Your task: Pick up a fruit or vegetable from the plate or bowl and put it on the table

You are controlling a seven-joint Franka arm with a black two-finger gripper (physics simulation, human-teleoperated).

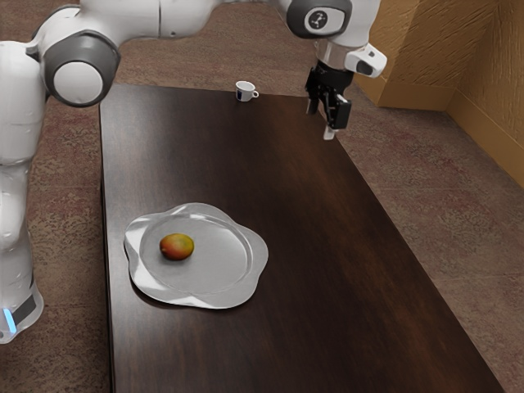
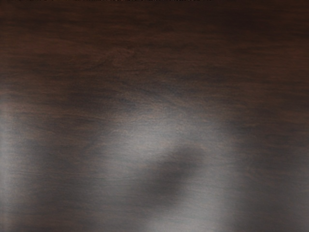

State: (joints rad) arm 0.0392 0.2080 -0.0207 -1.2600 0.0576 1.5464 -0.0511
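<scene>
Our gripper [image 1: 321, 120] looks empty, its fingers spread, well apart from the mango [image 1: 177, 246] on the plate [image 1: 217, 258]. We should centre over the fruit, descend straddling its narrower width, clear the plate's raised rim and squeeze gently; smooth skin could slip. We cannot read the arm's round emblem [image 1: 318, 20].

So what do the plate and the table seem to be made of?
The plate looks like polished metal: silvery grey with bright highlights, though glossy plastic is possible. The table appears dark wood or veneer, satin-finished, with streaky grain and a soft sheen.
</scene>
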